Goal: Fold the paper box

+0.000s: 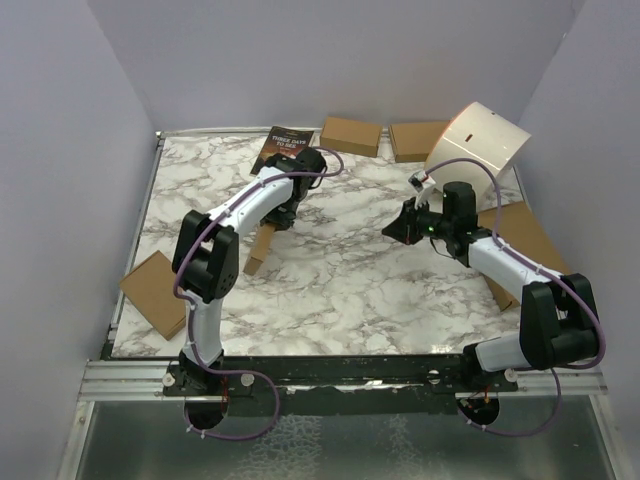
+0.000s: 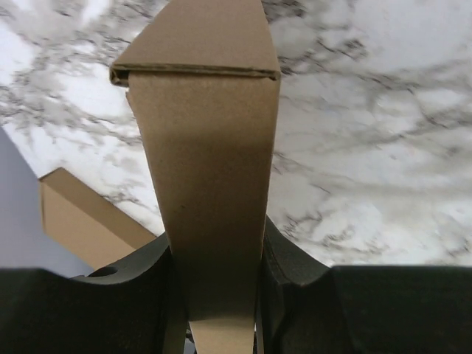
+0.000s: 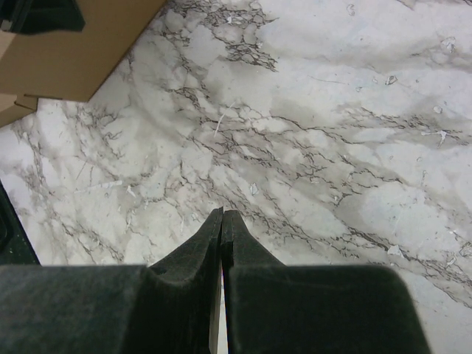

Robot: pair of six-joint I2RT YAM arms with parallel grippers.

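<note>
Marble table is carrying the work; L gripper is clamping the box, folded up, slanting down left of centre; R gripper is hovering shut, empty. Folding seems about done; next prob. needs L opening to release the box.
</note>
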